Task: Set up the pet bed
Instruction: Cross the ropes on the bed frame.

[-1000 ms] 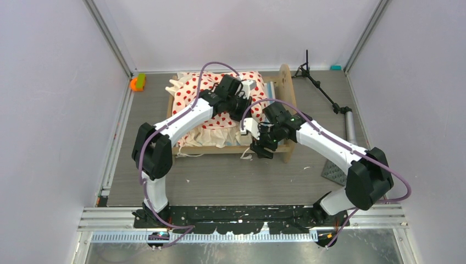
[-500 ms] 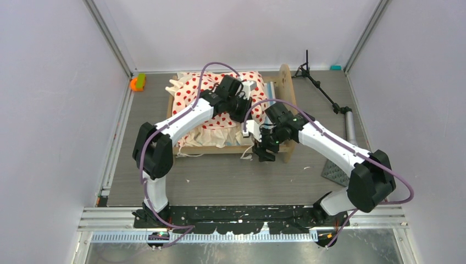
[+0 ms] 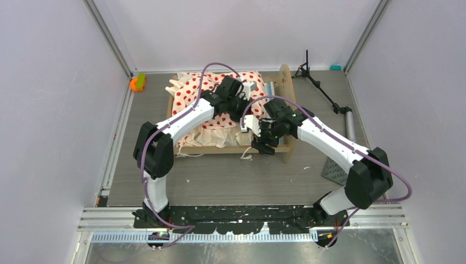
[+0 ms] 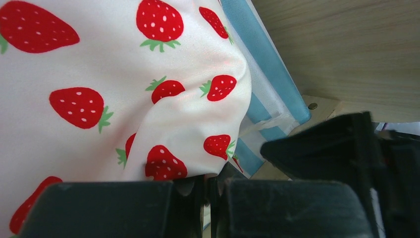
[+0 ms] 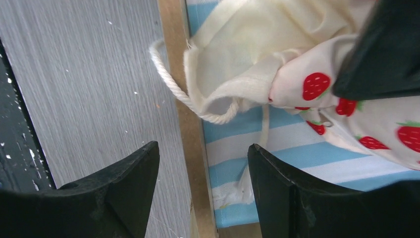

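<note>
The pet bed's light-wood frame (image 3: 285, 82) stands mid-table with a blue-white striped mattress (image 4: 270, 94) inside. Cream bedding printed with red strawberries (image 3: 192, 91) is heaped over it. My left gripper (image 3: 240, 110) is shut on a fold of that strawberry bedding (image 4: 163, 124) near the right end board (image 4: 346, 44). My right gripper (image 5: 203, 145) is open at the bed's front right corner. Its fingers straddle the wooden side rail (image 5: 185, 124), one over the floor, one over the mattress. A cream ruffle with a white cord (image 5: 218, 74) lies just beyond them.
A black tripod stand (image 3: 324, 91) lies to the right of the bed, with a grey roller (image 3: 350, 124) beside it. A dark studded mat (image 3: 334, 170) sits near the right arm. An orange-green object (image 3: 137, 82) rests at the back left. Walls enclose three sides.
My right gripper has moved a little away from the table's near edge, onto the bed's front rail. The left gripper stays shut on the bedding in the same place.
</note>
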Action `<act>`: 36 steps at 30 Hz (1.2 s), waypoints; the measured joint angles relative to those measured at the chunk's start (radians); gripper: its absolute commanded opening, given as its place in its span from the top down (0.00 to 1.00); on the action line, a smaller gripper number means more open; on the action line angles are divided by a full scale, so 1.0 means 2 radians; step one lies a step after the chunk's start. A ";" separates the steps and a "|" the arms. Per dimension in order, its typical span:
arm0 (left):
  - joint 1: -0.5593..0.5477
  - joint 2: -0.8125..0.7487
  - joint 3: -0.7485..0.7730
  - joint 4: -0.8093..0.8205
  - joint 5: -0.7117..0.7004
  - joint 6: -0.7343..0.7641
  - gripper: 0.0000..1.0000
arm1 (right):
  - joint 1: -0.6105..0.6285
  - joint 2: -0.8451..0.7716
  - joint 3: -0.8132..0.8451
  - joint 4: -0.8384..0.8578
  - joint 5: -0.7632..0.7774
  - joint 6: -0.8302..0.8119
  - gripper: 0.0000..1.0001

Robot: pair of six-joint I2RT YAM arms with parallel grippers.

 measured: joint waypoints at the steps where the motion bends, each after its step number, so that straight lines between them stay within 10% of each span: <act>1: 0.000 0.000 0.000 0.000 0.000 0.000 1.00 | -0.001 0.010 0.000 -0.003 0.003 -0.001 0.30; 36: 0.000 0.017 0.015 -0.019 0.000 0.003 1.00 | 0.064 0.027 -0.061 0.042 -0.005 0.035 0.33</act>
